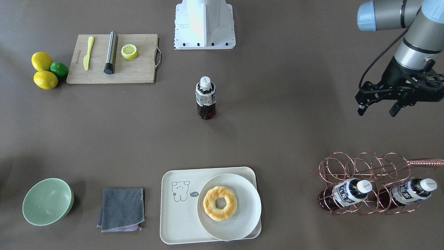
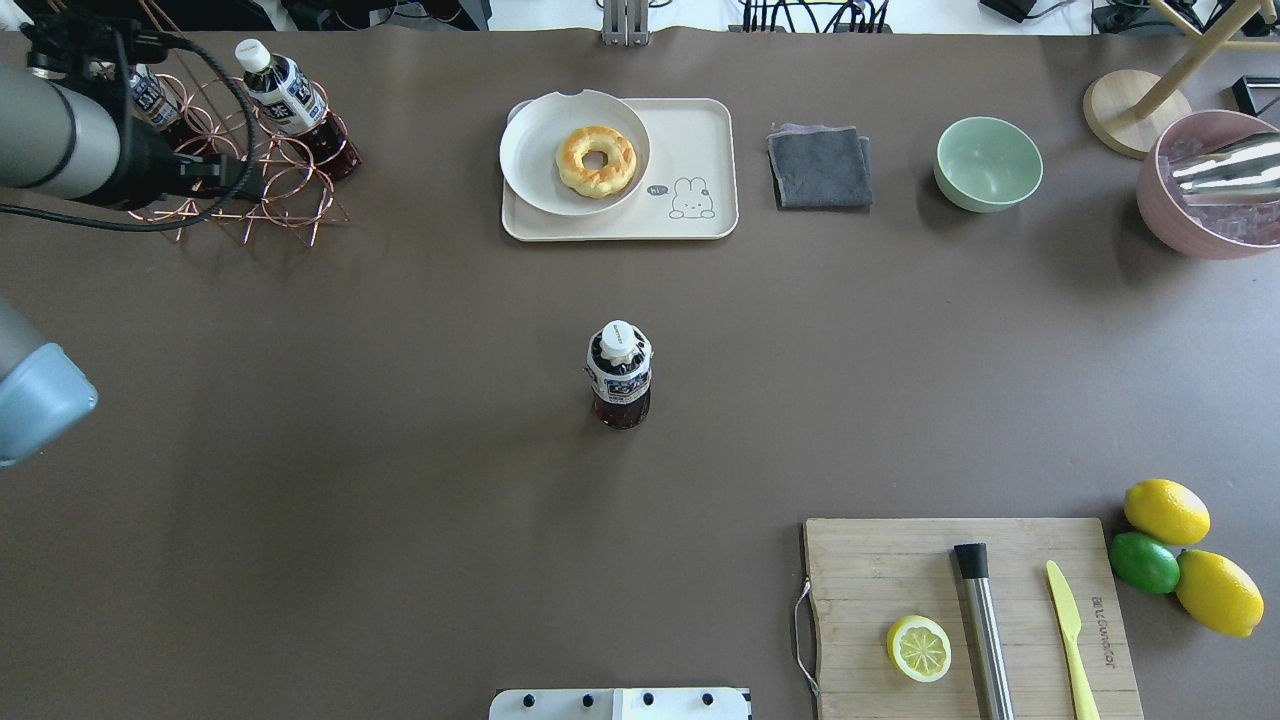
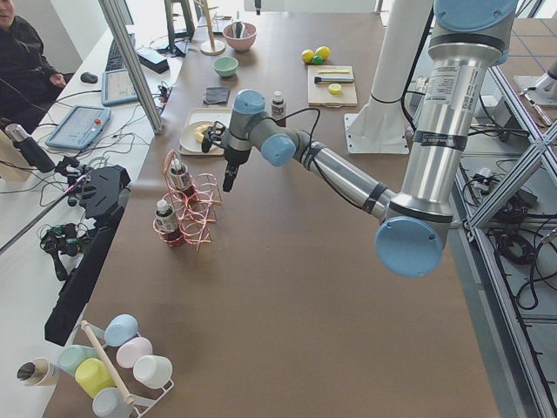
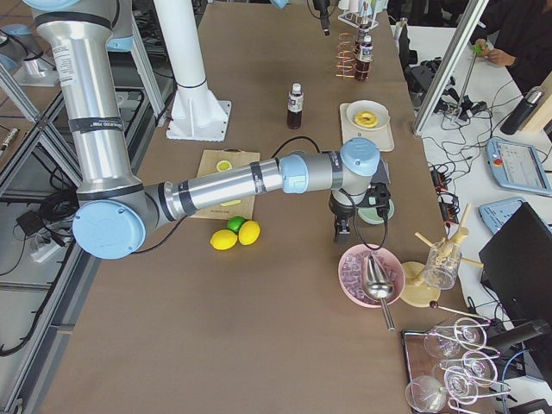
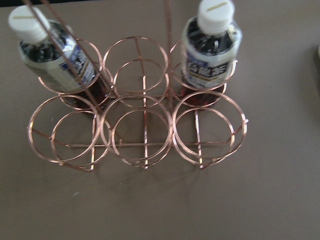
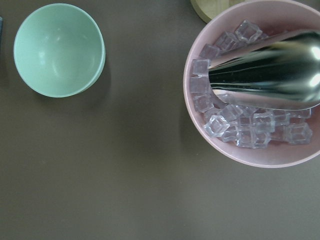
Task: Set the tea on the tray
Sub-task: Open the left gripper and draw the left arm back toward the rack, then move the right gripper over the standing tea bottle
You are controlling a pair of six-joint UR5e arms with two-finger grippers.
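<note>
One tea bottle [image 1: 206,99] stands upright alone at the table's middle; it also shows in the overhead view [image 2: 619,375]. Two more tea bottles [image 1: 347,196] [image 1: 411,192] stand in a copper wire rack [image 1: 360,173]; the left wrist view shows them [image 5: 55,55] [image 5: 210,50]. The cream tray [image 1: 177,222] with the bear drawing holds a white plate [image 1: 249,201] with a doughnut. My left gripper [image 1: 377,111] is open and empty, hovering above the table near the rack. My right gripper [image 4: 339,228] shows only in the exterior right view, between the green bowl and the ice bowl; it is open and empty.
A wooden cutting board [image 2: 880,570] carries a lemon half, a steel rod and a yellow knife. Two lemons and a lime [image 2: 1145,562] lie beside it. A grey cloth [image 2: 818,167], a green bowl [image 2: 988,163] and a pink ice bowl [image 2: 1200,200] line the far edge.
</note>
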